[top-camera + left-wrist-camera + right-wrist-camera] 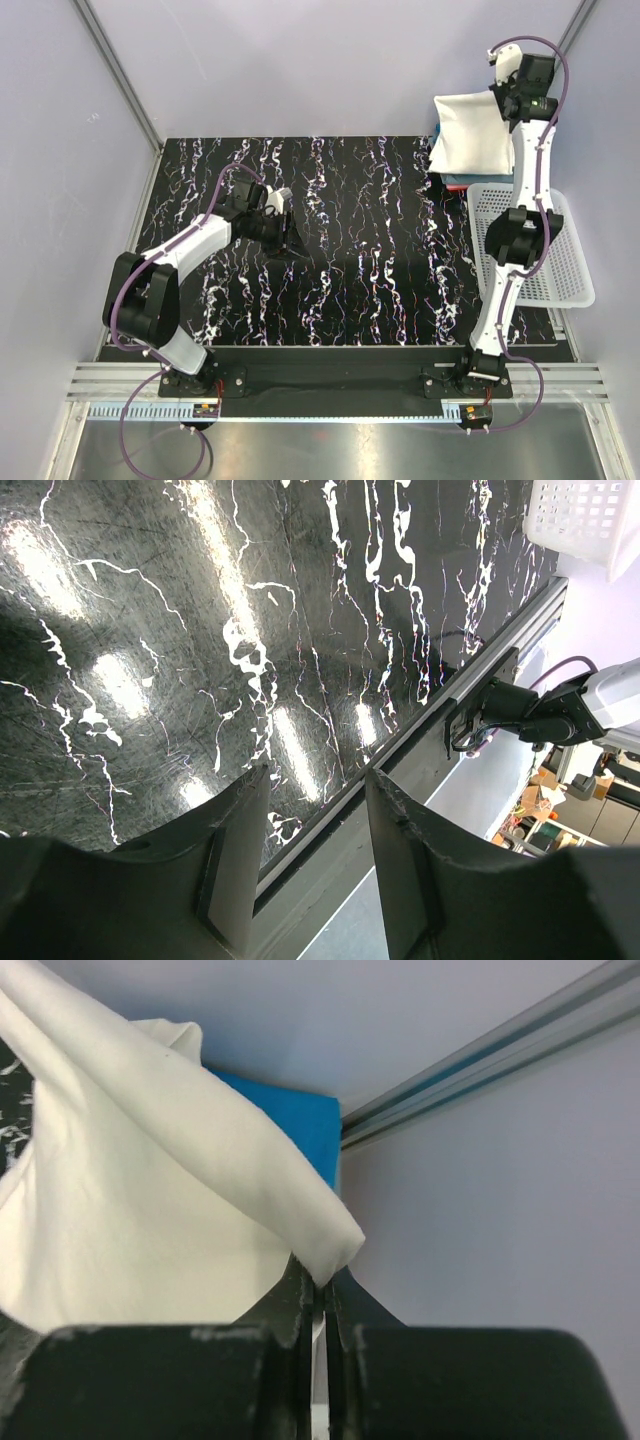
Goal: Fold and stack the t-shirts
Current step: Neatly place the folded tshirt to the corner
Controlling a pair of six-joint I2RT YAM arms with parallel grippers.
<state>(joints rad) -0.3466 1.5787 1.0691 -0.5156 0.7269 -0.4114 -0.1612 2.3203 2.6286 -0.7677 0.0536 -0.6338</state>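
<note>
A folded white t-shirt (pixel 470 135) hangs at the table's far right corner, over a blue t-shirt and a thin red edge (pixel 462 183) beneath it. My right gripper (pixel 497 93) is shut on the white shirt's far right corner and holds it lifted. In the right wrist view the white shirt (pixel 140 1200) is pinched between my fingers (pixel 300 1290), with the blue shirt (pixel 290 1120) behind it. My left gripper (pixel 285 225) is open and empty over the table's left middle; the left wrist view (pixel 315 810) shows only table between its jaws.
A white plastic lattice basket (pixel 535 245) stands at the table's right edge, in front of the shirts; its corner also shows in the left wrist view (pixel 585 520). The black marbled table (pixel 350 250) has grey walls at the back and sides. A metal rail runs along the near edge.
</note>
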